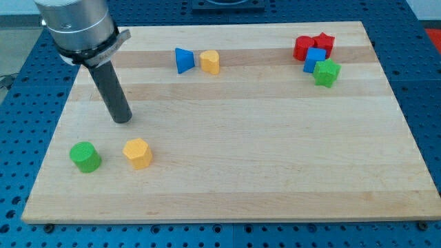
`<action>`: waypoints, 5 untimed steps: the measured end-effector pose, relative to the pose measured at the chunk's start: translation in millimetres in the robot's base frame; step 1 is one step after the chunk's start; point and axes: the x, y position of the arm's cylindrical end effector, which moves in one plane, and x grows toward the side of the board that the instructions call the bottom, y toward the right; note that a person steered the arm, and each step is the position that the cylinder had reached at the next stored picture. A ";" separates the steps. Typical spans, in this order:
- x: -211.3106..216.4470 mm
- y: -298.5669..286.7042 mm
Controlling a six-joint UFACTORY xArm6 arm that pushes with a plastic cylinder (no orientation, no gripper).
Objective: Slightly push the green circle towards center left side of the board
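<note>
Green circle waits near the board's lower left corner, and my tip stands up and to the right of it in view, not touching.

In the camera view, the green circle (85, 157) is a short, upright cylinder; it looks light and stiff, so I judge it will slide easily on the smooth wood and may turn aside if pushed off its middle. There is no claw to open or close, only a rod, so the contact should be on the circle's lower side wall, to send it toward the view's top. My tip (122, 120) is up and to the right of the green circle, well apart from it. The yellow block (138, 153) lies just to the right of the green circle. The wooden board (241, 172) is flat and pale, with free room above the green circle along the left edge.
</note>
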 end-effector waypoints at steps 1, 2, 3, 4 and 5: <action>10.7 -19.3; 18.0 -30.2; 21.3 -71.9; 26.2 -110.4; 38.0 -116.3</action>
